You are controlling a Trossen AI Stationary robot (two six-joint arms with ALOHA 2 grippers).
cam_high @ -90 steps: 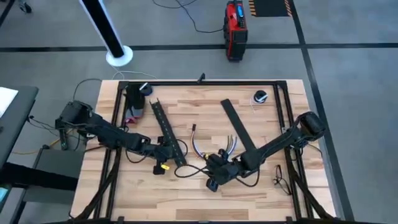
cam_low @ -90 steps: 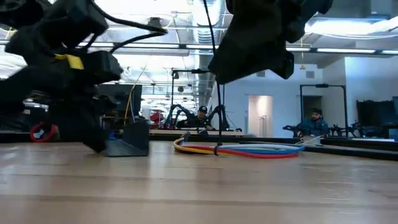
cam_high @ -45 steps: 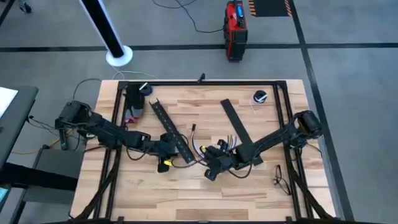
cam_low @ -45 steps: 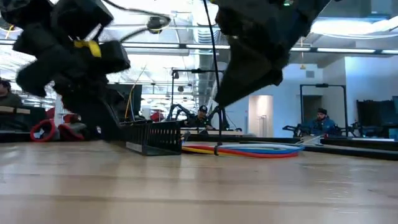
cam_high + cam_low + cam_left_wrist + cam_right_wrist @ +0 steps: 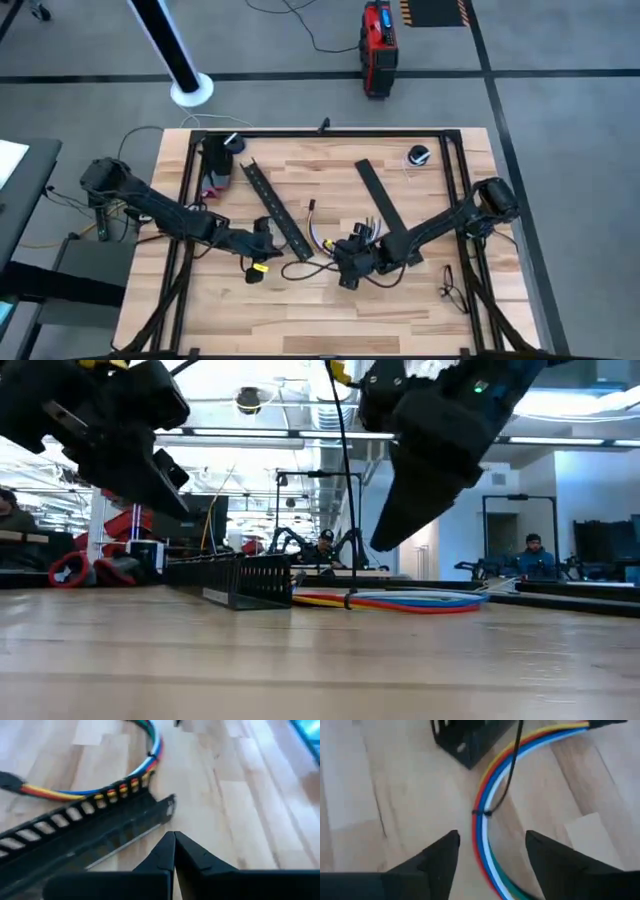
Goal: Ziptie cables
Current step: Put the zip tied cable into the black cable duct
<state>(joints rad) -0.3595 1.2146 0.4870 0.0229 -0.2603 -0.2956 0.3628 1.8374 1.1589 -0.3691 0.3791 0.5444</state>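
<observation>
Two arms reach in over the wooden counter (image 5: 300,300), meeting low of centre in the high view. The left tool (image 5: 262,243) hangs just beside the lower end of the slotted black channel (image 5: 278,212); in its wrist view its fingers (image 5: 172,851) are pressed together to a point, gripping nothing, with the channel's end just ahead. The right tool (image 5: 345,263) hovers over the cables (image 5: 322,243), its fingers (image 5: 440,857) spread wide with nothing between them. The cables, red, yellow, blue and white, lie flat on the counter in a curve near the middle, beside the channel's end, with a thin black tie (image 5: 481,813) around them. A flat black strip (image 5: 384,210) lies to their upper right.
</observation>
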